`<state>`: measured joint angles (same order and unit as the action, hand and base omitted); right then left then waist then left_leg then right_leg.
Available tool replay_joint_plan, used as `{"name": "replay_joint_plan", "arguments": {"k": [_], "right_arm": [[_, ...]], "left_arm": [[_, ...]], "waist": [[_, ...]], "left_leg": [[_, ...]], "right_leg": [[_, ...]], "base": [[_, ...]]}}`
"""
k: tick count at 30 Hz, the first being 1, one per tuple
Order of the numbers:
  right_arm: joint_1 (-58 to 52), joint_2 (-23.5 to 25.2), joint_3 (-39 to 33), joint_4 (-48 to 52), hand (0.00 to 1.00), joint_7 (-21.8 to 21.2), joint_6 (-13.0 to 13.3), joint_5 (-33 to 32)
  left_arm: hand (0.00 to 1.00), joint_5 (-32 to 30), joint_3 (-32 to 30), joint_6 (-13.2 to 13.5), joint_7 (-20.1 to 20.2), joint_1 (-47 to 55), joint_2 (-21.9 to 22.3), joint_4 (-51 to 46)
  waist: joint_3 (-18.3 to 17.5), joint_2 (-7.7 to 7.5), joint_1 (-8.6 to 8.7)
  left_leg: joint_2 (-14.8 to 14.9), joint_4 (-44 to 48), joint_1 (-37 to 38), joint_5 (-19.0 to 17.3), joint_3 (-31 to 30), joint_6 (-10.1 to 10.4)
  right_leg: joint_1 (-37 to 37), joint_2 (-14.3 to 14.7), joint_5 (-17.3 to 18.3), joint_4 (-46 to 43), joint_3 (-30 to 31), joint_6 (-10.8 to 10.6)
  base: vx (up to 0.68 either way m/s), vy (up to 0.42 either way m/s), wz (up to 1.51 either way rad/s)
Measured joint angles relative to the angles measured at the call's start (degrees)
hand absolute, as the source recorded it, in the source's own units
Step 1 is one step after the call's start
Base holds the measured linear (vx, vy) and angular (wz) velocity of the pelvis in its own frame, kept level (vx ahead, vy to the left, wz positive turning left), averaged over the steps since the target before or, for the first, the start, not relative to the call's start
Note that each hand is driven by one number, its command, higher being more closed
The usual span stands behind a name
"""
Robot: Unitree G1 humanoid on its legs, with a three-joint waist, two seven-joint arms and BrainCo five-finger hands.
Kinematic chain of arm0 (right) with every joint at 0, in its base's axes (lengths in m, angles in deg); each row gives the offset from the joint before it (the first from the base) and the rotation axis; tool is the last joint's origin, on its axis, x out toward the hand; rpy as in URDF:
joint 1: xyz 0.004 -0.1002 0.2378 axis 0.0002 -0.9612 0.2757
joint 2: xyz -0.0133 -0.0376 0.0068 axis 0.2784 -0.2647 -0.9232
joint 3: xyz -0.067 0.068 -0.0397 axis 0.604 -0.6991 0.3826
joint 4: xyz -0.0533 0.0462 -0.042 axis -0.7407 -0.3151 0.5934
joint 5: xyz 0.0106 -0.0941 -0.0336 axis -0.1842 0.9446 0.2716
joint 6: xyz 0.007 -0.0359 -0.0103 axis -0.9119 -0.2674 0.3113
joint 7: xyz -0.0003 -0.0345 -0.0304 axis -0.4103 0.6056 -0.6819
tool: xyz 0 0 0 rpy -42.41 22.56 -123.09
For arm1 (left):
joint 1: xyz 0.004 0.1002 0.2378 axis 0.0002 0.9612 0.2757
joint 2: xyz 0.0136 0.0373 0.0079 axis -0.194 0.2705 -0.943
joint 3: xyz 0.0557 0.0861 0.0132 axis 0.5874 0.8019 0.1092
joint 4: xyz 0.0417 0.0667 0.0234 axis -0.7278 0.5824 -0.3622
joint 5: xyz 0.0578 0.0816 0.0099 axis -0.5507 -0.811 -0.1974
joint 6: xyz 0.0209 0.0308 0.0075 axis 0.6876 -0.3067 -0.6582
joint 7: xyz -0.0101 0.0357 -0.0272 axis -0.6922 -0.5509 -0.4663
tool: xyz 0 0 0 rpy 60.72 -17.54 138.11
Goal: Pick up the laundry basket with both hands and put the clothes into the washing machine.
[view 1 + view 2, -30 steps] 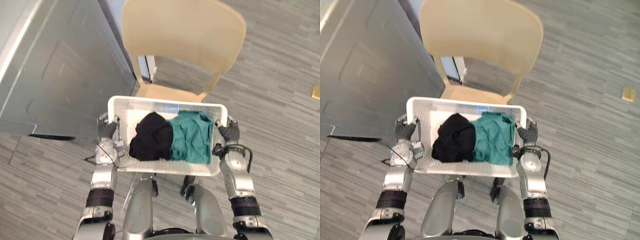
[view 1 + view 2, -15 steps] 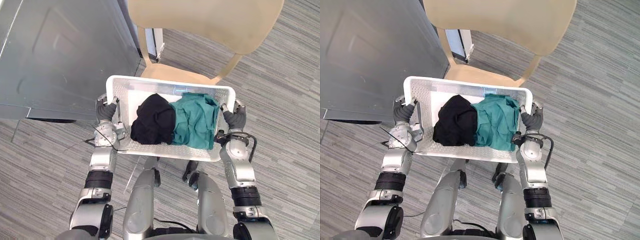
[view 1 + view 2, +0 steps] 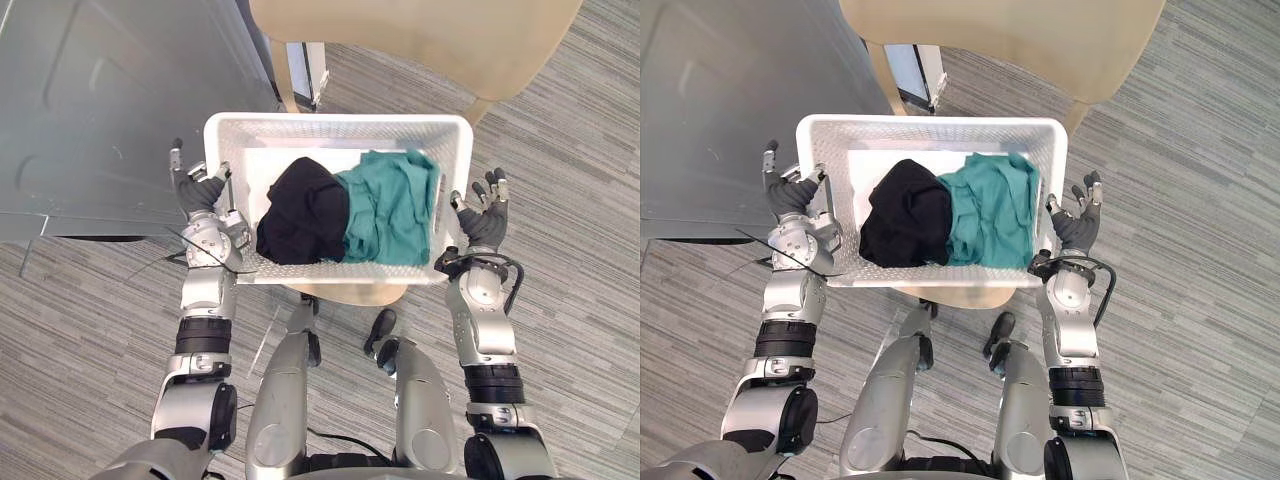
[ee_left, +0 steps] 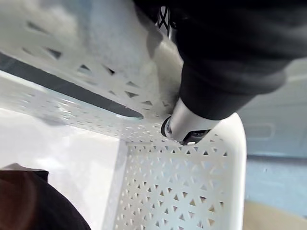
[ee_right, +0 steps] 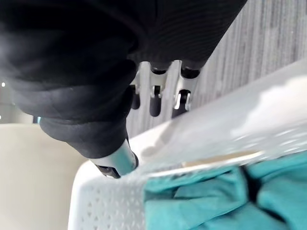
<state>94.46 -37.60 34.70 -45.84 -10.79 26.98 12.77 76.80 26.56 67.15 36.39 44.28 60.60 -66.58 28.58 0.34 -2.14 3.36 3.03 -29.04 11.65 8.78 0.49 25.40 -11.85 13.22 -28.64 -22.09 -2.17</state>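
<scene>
Flanking the basket (image 3: 335,130), one hand at each short end: L hand (image 3: 200,192) just beside the left wall, R hand (image 3: 483,222) just beside the right wall. Both have fingers straight & spread, w/ nothing held. In the L wrist view the thumb tip sits against the perforated wall near the rim. In the R wrist view the thumb is by the rim w/ the fingers (image 5: 158,91) sticking out past it over the floor. Can't tell if that thumb actually touches.

Basket sits on the chair (image 3: 420,40); the seat shows under its near edge. Inside are a black garment (image 3: 303,210) on the left & a green one (image 3: 390,205) on the right, overlapping mid-basket. A grey panel (image 3: 110,110) stands far-left, poss. the washer, but no door or drum is visible.

Key relation: the basket's long axis runs left-right & it lies squarely between the hands. Each hand therefore faces inward at its own end, about equally near, so neither arm has the advantage.

Judgement: the basket is set down & the hands are letting go, so the task is at a late stage. The next move calls for both hands opening & drawing away from the end rims together, approx. level w/ each other. The long slot in the left wall (image 4: 96,103) looks like a handle.

Risks: one hand catching the rim as it leaves would skew or slide the basket on the seat, & pulling up one rim would tip the clothes toward one end.
</scene>
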Motion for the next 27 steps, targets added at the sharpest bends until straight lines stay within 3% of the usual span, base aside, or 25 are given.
{"name": "replay_joint_plan", "arguments": {"k": [11, 23, 27], "right_arm": [[-2.3, 0.4, -1.9, 1.1, 0.0, -0.1, -1.0, 0.1], [-3.6, 1.2, -3.9, 3.7, 0.0, -0.2, -1.2, 0.3], [-9.5, 1.7, -2.6, 8.3, 0.0, -1.6, -1.2, 0.3]], "left_arm": [[0.0, -0.1, -1.6, 0.1, -0.9, -1.1, 0.5, -4.1], [0.0, -3.6, -0.3, -1.3, 2.9, -1.4, -0.1, -4.9], [0.0, -3.6, -0.2, -0.9, 2.9, 7.3, 0.6, -14.3]], "waist": [[0.0, 0.01, -0.1], [-0.1, 0.06, -0.02], [-0.2, 0.15, -0.36]], "left_leg": [[0.3, 0.0, 0.1, -0.5, 1.2, 0.0], [1.7, 3.8, -0.5, -1.6, 5.9, -0.6], [3.6, 7.8, 2.7, -4.9, 8.0, -1.2]], "right_leg": [[-0.1, 0.0, 0.0, 0.0, 0.1, 0.0], [-1.3, 0.1, 0.0, 0.3, 0.1, 0.0], [-5.7, 1.1, 0.0, 0.8, 0.3, 0.0]], "base": [[0.0, -0.024, -0.01], [0.03, -0.032, -0.02], [0.04, -0.034, -0.14]]}}
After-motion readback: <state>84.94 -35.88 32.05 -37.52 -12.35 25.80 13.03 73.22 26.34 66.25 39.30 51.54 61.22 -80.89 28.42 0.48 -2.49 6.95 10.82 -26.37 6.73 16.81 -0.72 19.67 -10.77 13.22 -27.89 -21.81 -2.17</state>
